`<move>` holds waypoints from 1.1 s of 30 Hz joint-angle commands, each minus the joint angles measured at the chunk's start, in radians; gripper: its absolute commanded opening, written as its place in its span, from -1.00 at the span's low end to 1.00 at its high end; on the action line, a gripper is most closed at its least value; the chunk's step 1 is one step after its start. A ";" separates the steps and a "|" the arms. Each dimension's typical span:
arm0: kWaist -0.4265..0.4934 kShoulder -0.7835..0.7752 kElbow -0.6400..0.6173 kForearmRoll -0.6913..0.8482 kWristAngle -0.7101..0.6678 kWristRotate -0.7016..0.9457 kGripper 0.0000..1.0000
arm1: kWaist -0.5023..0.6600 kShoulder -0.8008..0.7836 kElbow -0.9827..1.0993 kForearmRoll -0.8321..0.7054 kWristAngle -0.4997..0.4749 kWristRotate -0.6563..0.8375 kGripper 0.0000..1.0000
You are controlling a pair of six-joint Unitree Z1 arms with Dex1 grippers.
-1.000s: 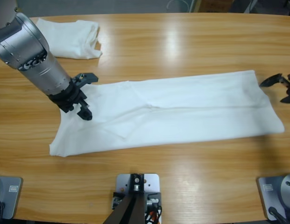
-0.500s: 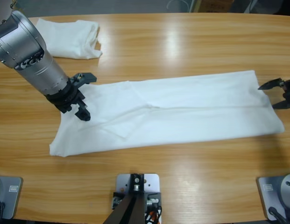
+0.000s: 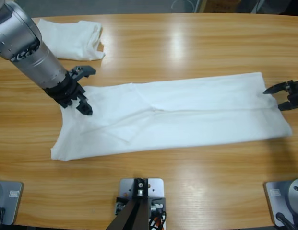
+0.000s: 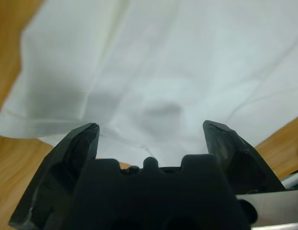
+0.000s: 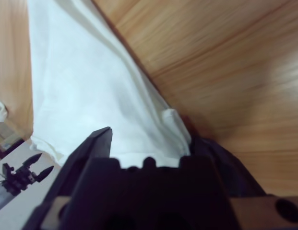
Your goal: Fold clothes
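Note:
A white T-shirt [image 3: 187,112] lies folded into a long band across the middle of the table, its fabric also filling the left wrist view [image 4: 163,57]. My left gripper [image 3: 84,91] hovers open over the band's left end, and in the left wrist view [image 4: 151,132] nothing sits between its jaws. At the band's right edge my right gripper [image 3: 278,97] stands open. The right wrist view [image 5: 153,139] shows the shirt's edge [image 5: 81,86] reaching in between that gripper's jaws.
A second white shirt [image 3: 74,38], folded into a compact stack, lies at the back left of the wooden table [image 3: 187,43]. The left arm's silver forearm [image 3: 29,48] slants in from the upper left, close to that stack.
The left gripper has drawn back slightly toward the upper left over the shirt's end. The right gripper has come in from the right edge to the shirt's right edge.

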 commanded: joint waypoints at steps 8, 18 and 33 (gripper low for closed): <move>0.012 0.001 -0.002 0.016 -0.015 -0.021 0.66 | 0.107 0.177 0.027 0.028 0.043 -0.061 -0.31; 0.013 0.000 -0.004 0.016 -0.019 -0.020 0.66 | 0.107 0.108 0.030 0.023 -0.006 -0.086 -1.00; 0.013 0.020 0.009 0.014 -0.044 -0.010 0.68 | 0.109 -0.058 0.024 0.033 0.046 -0.076 0.56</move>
